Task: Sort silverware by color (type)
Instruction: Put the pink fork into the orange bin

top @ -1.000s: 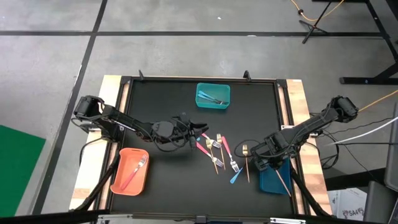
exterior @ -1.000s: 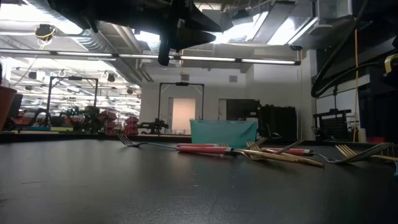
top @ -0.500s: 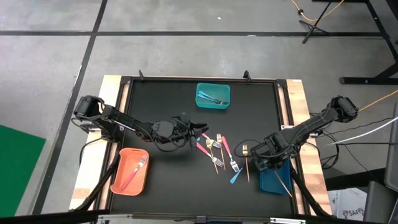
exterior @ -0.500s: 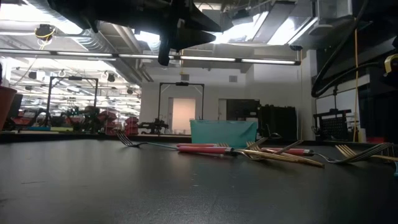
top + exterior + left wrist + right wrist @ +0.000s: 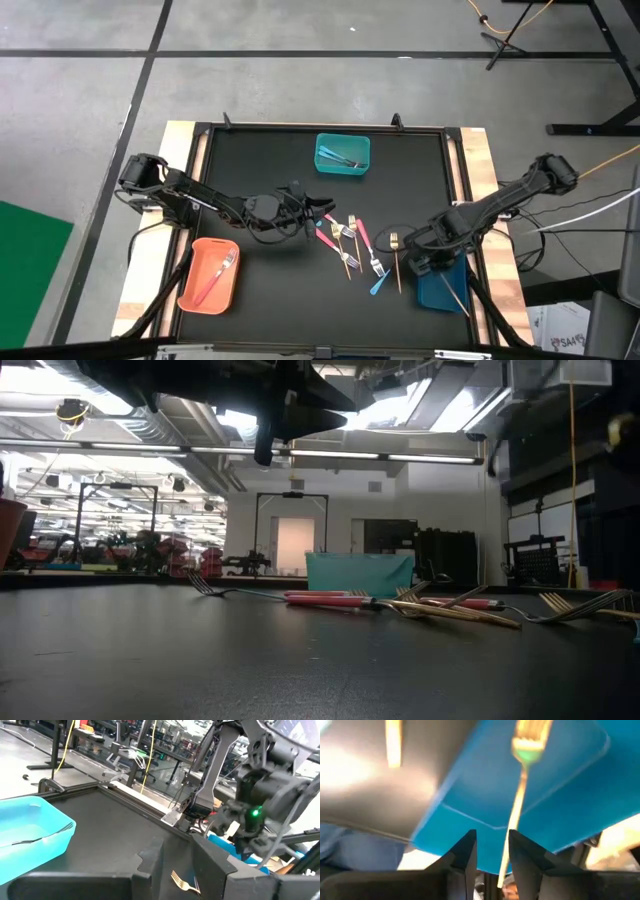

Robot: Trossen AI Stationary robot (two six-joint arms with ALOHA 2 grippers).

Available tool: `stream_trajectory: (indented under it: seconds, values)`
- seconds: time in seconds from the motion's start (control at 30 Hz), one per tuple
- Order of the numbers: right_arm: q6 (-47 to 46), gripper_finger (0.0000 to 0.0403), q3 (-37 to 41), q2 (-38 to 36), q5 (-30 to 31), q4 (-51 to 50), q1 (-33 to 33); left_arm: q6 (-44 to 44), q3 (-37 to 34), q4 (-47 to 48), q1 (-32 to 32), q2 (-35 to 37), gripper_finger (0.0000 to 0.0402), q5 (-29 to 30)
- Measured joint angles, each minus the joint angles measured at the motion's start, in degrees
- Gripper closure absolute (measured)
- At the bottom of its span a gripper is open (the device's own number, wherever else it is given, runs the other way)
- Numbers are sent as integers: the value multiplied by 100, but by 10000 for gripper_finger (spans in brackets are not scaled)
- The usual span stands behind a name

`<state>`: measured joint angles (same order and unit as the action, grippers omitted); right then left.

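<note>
The silverware lies in a loose pile [image 5: 352, 245] mid-table: pink, gold and two light-blue handled forks, seen flat on the mat in the low view [image 5: 400, 602]. My left gripper [image 5: 314, 212] hovers open above the pile's left edge; a gold fork [image 5: 183, 882] shows between its fingers. My right gripper [image 5: 426, 258] is open over the dark blue bin [image 5: 440, 290]. A gold fork [image 5: 520, 795] lies in that bin below it, its handle running toward the gap between the fingers [image 5: 491, 837].
A teal bin [image 5: 343, 153] with light-blue utensils stands near the far edge. An orange bin [image 5: 208, 275] at the near left holds a pink fork. Another gold fork [image 5: 397, 262] lies left of the dark blue bin. Bare mat stretches between the bins.
The right arm has shifted a little over the dark blue bin; in the low view its dark bulk at the right edge has drawn back. The left arm and the pile have kept still.
</note>
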<state>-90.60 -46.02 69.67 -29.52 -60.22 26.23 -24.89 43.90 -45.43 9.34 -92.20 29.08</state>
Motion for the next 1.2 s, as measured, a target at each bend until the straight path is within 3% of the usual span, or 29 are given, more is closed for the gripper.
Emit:
stream_trajectory:
  seconds: [0.37,0.53,0.73,0.9,1.2]
  values:
    - [827,303,-638,-508,2457,-285,-1,-159,231,213,-23,-4,311,-2]
    - [1546,303,-645,-546,3466,-285,-1,-303,702,1188,-137,-4,311,-83]
    - [2443,303,-645,-546,4539,-274,-1,-132,1394,2928,-345,-4,311,-874]
    - [2797,303,-645,-546,5051,-268,-1,472,1552,3474,-411,-4,311,-1369]
    - [2816,303,-645,-544,5584,-201,-1,808,1552,3469,-409,-4,311,-1399]
